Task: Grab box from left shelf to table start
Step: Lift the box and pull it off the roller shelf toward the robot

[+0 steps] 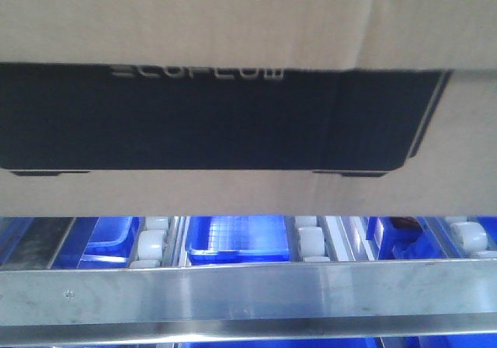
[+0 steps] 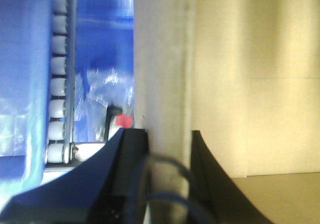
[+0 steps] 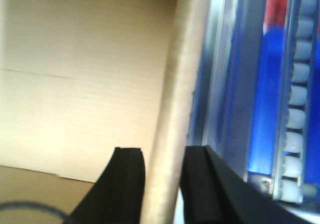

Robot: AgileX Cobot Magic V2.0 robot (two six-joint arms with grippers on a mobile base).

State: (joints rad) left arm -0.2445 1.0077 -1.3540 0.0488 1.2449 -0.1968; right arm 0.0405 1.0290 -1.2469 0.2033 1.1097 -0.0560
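- Gripping is the step in hand: the left gripper has its two black fingers on either side of an upright cardboard wall of the box, pressed against it with no gap to see.
- The right gripper is clamped the same way on the opposite wall, one finger inside the carton and one outside.
- The box fills the front view, its black ECOFLOW panel facing the camera. It sits at the left shelf, behind and above the silver front rail.
- White rollers and blue bins show under its lower edge. I cannot tell whether it rests on the rollers or is raised off them.
- The table is not in view.
- Next, I judge, both arms must lift together, keep the carton level, clear the rail and draw it back.
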